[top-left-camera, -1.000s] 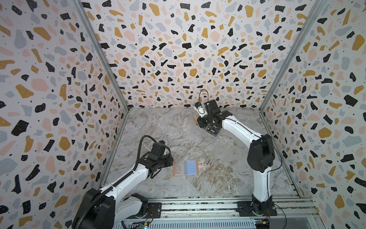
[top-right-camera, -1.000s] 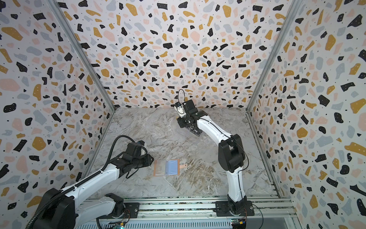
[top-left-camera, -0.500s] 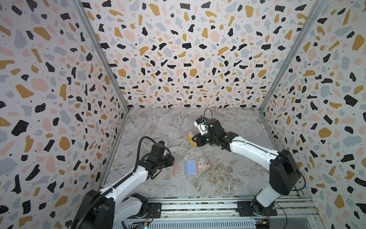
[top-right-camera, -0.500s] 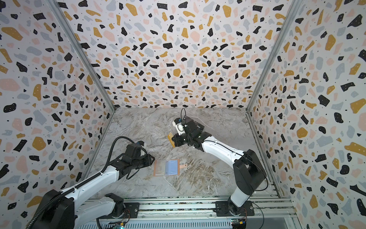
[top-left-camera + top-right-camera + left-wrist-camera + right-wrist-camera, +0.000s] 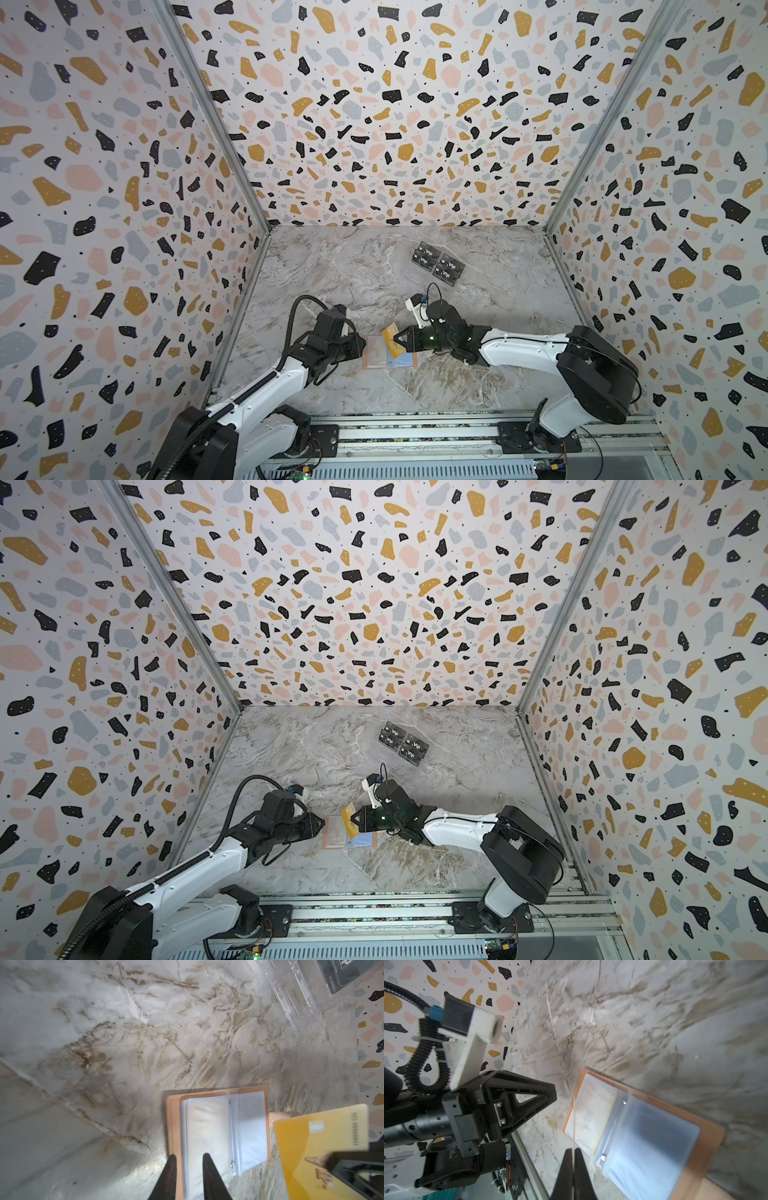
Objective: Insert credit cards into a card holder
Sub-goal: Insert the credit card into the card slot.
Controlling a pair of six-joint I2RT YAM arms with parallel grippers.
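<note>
The card holder [image 5: 374,353] [image 5: 332,833] lies open on the marble table, peach cover down and clear sleeves [image 5: 207,1126] up. My right gripper [image 5: 397,338] [image 5: 354,818] [image 5: 573,1150] is shut on a gold credit card [image 5: 391,341] [image 5: 311,1147]. It holds the card tilted on edge just above the holder's middle. The right wrist view shows the card as a thin line [image 5: 573,1118]. My left gripper [image 5: 362,348] [image 5: 188,1157] is open with a narrow gap. Its fingertips straddle the holder's left edge, one over the cover rim and one over the sleeves.
A clear tiered stand [image 5: 438,266] [image 5: 403,744] [image 5: 301,991] with black "Vip" cards sits toward the back right of the table. Terrazzo walls close in three sides. A metal rail [image 5: 415,424] with both arm bases runs along the front.
My right arm has swung from the stand at the back down to the card holder, carrying the gold card. My left gripper has crept to the holder's left edge and its jaws have narrowed.
</note>
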